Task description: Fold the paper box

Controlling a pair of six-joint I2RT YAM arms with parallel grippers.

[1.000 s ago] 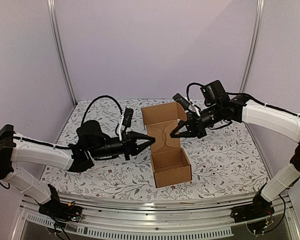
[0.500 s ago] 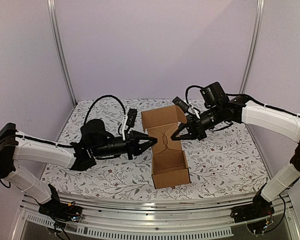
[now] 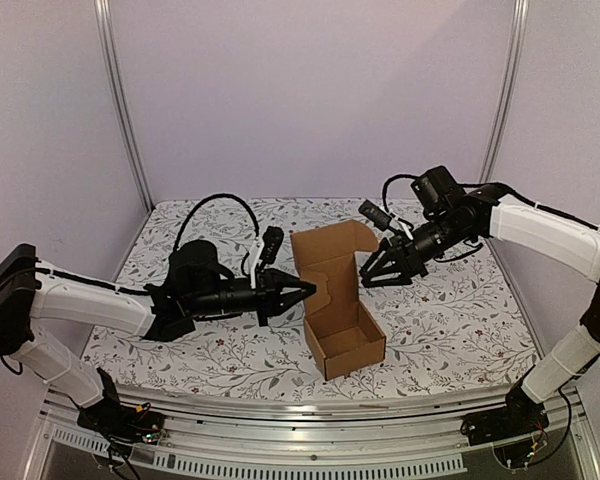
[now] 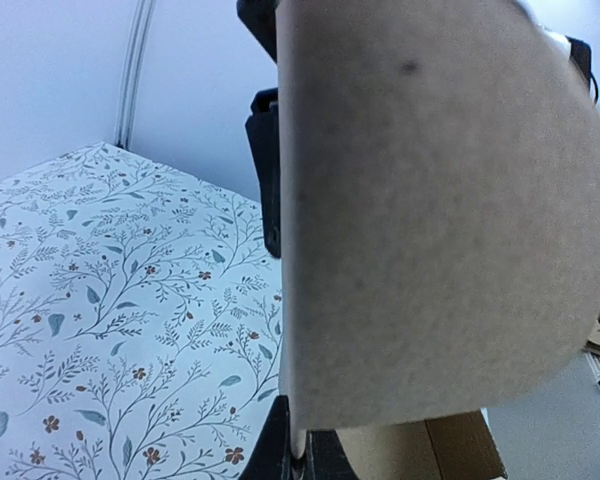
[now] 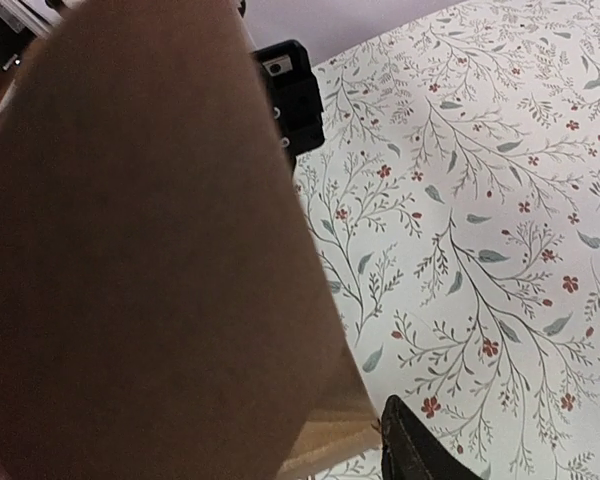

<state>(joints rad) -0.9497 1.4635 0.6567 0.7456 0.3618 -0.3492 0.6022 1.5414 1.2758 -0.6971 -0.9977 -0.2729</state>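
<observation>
The left arm (image 3: 90,300) and right arm (image 3: 540,230) stretch inward over the floral surface (image 3: 450,320), the left gripper (image 3: 306,292) with jaws pinching the paper box (image 3: 345,335) by its flap, the right gripper (image 3: 370,275) with jaws parted beside it, lilac walls (image 3: 310,90) around.

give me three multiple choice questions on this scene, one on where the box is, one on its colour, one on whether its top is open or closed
1. Where is the paper box?
A) between the left arm and the right arm
B) behind both arms, against the back wall
C) off the table

2. What colour is the paper box?
A) white
B) brown
C) blue

3. What state is its top in?
A) shut flat
B) taped over
C) open, with the lid flap upright

Answers:
1 A: the top view shows it on the flowered cloth with an arm reaching in from each side.
2 B: it is plain brown cardboard in every view.
3 C: its bare inside shows and the lid flap stands at the far side.
</observation>
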